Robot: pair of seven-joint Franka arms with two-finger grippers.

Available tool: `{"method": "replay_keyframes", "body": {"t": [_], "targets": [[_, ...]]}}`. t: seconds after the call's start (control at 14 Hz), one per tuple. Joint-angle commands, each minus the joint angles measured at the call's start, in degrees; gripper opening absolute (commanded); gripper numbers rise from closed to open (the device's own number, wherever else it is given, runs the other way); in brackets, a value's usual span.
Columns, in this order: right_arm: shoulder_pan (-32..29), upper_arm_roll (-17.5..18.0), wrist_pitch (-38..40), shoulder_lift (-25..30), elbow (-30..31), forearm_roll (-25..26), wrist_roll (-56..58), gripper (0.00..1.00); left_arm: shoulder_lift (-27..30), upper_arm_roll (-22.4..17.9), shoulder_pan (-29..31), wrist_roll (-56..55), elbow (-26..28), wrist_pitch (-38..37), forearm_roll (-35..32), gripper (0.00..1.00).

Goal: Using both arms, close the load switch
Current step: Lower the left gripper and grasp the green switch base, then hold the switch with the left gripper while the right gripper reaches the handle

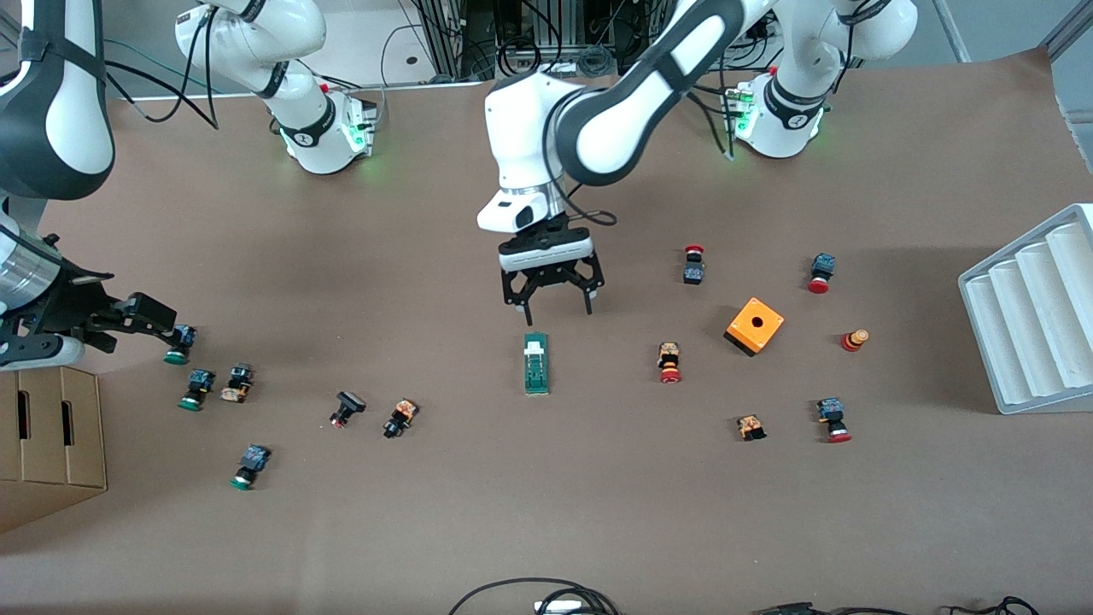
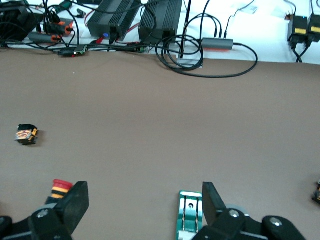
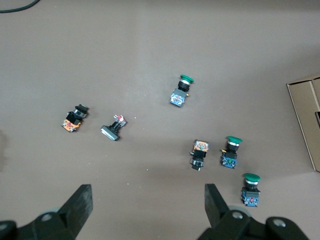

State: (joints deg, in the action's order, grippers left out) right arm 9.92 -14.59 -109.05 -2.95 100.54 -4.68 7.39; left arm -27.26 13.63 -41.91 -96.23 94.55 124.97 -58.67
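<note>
The load switch [image 1: 536, 364] is a slim green block lying flat at mid-table, its white handle piece [image 1: 535, 346] at the end toward the robots' bases. My left gripper [image 1: 557, 313] hangs open over the table just off that handle end, touching nothing. In the left wrist view the load switch [image 2: 189, 215] lies close to the inner face of one finger [image 2: 214, 201], and the left gripper [image 2: 145, 205] holds nothing. My right gripper [image 1: 137, 327] waits open and empty over the right arm's end of the table. In its wrist view the right gripper [image 3: 147, 202] has only bare table between its fingers.
Push buttons lie scattered: green-capped ones [image 1: 195, 389] under the right gripper, red-capped ones [image 1: 669, 362] toward the left arm's end. An orange cube box [image 1: 754, 325] and a white ribbed tray [image 1: 1033, 316] stand at that end. A cardboard box [image 1: 51, 436] sits beside the right gripper.
</note>
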Motion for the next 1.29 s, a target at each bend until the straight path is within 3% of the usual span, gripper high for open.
{"method": "replay_keyframes", "body": {"t": [0.0,0.57,0.93,1.21], "targets": [[-1.05,-0.09,0.6,-0.65,-1.04,1.34,0.7,1.0,-4.37,-0.36,-2.82,-10.17,-2.61,0.18,-8.37,1.0],[-0.43,0.35,1.3,-1.79,-0.7,1.51,1.22,1.0,-11.4,-0.36,-5.38,-28.73,-2.88,-0.25,-28.5,1.0],[1.59,0.62,2.09,-2.67,-0.78,0.64,0.7,1.0,-14.83,-0.27,-6.43,-32.79,-3.15,-2.98,-31.67,1.0],[5.19,0.7,1.57,-4.95,-1.31,-1.46,-3.15,1.0,-19.05,0.52,-6.52,-33.41,-7.62,-4.56,-32.3,1.0]]}}
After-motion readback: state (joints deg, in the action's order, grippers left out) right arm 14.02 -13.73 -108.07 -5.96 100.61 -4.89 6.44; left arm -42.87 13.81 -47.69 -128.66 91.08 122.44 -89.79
